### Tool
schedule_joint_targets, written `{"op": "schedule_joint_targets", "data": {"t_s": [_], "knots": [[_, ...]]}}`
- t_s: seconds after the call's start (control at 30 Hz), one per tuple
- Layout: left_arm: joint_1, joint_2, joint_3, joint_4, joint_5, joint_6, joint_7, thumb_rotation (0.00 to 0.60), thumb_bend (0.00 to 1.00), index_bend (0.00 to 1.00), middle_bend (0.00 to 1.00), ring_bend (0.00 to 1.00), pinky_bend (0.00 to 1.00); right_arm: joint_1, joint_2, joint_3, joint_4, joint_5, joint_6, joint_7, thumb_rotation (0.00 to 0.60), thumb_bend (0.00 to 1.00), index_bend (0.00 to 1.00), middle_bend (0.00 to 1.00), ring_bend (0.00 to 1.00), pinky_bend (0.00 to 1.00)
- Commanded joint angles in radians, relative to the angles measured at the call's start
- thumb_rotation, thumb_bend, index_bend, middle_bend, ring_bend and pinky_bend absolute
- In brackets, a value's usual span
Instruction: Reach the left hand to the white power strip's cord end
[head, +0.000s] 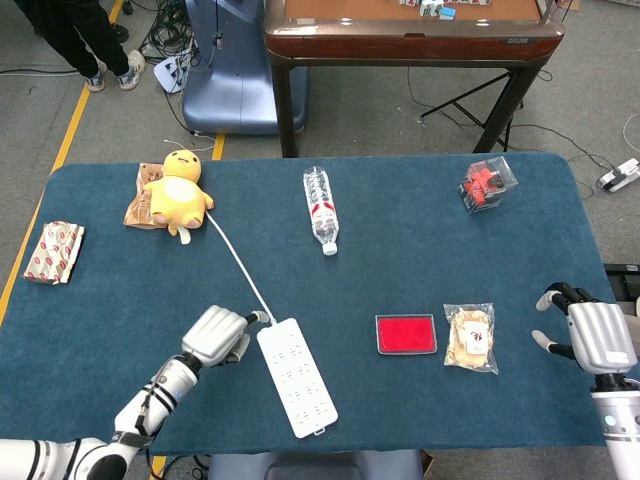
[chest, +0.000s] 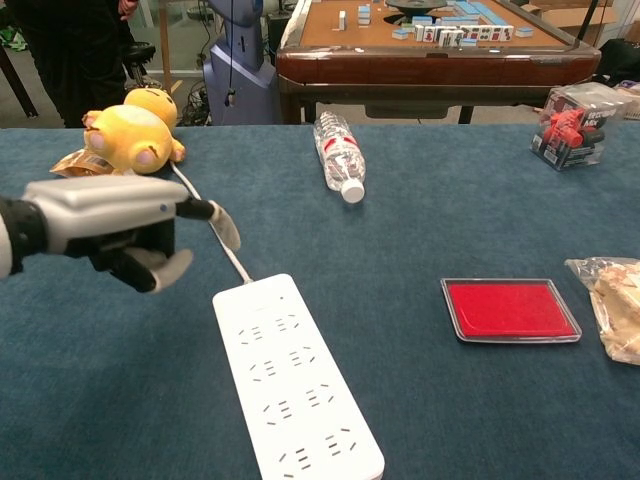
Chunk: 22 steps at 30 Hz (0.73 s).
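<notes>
- The strip (head: 296, 376) lies flat on the blue tabletop (head: 400, 260), near the front edge, w/ its long side a bit diagonal.
- Its cord (head: 236, 260) leaves the far-left end and runs up-left to the yellow plush (head: 177, 190).
- Left hand (head: 216, 335) is just left of the strip's cord end, above the tabletop; fingers half curled, one finger (chest: 222, 222) pointing out over the cord. It holds nothing. Whether the fingertip touches the cord, I cannot tell.
- In the chest view the left hand (chest: 115, 228) is apart from the strip (chest: 296, 380), w/ a gap of cloth between them.
- Right hand (head: 590, 335) is at the right edge of the tabletop, fingers loosely spread, holding nothing.
- A bottle (head: 320, 210) lies on its side in the middle-far part.
- A red tray (head: 406, 334) sits right of the strip, and a snack bag (head: 471, 337) just beside it.
- A clear box (head: 487, 184) w/ red things inside is at far right; a red-white packet (head: 54, 252) at far left.
</notes>
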<state>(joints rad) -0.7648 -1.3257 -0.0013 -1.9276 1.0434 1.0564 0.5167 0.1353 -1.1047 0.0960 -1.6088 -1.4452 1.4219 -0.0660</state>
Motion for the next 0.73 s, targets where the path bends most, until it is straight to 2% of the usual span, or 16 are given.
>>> {"op": "schedule_joint_targets", "data": {"t_s": [0.03, 0.13, 0.33, 0.53, 0.73], "knots": [[0.062, 0.068, -0.007, -0.036, 0.058, 0.088, -0.051, 0.6, 0.64, 0.27, 1.0, 0.99, 1.0, -0.001, 0.001, 0.0, -0.003, -0.002, 0.003, -0.002, 0.6, 0.1, 0.48, 0.37, 0.38, 0.6], [0.111, 0.112, -0.004, -0.055, 0.094, 0.156, -0.077, 0.6, 0.64, 0.26, 0.96, 0.93, 1.0, -0.002, 0.001, -0.001, -0.008, -0.007, 0.008, -0.003, 0.6, 0.1, 0.48, 0.37, 0.38, 0.6], [0.223, 0.159, 0.015, -0.06, 0.15, 0.315, -0.076, 0.6, 0.64, 0.24, 0.75, 0.75, 0.99, -0.006, 0.003, -0.001, -0.015, -0.012, 0.018, -0.003, 0.6, 0.1, 0.48, 0.37, 0.38, 0.6], [0.342, 0.165, 0.052, -0.041, 0.18, 0.451, -0.037, 0.6, 0.64, 0.25, 0.58, 0.56, 0.83, -0.013, 0.01, 0.001, -0.024, -0.021, 0.037, 0.002, 0.6, 0.1, 0.48, 0.37, 0.38, 0.6], [0.446, 0.168, 0.077, 0.001, 0.201, 0.558, 0.005, 0.6, 0.64, 0.25, 0.53, 0.51, 0.75, -0.02, 0.009, -0.003, -0.024, -0.028, 0.047, 0.016, 0.6, 0.1, 0.48, 0.37, 0.38, 0.6]]}}
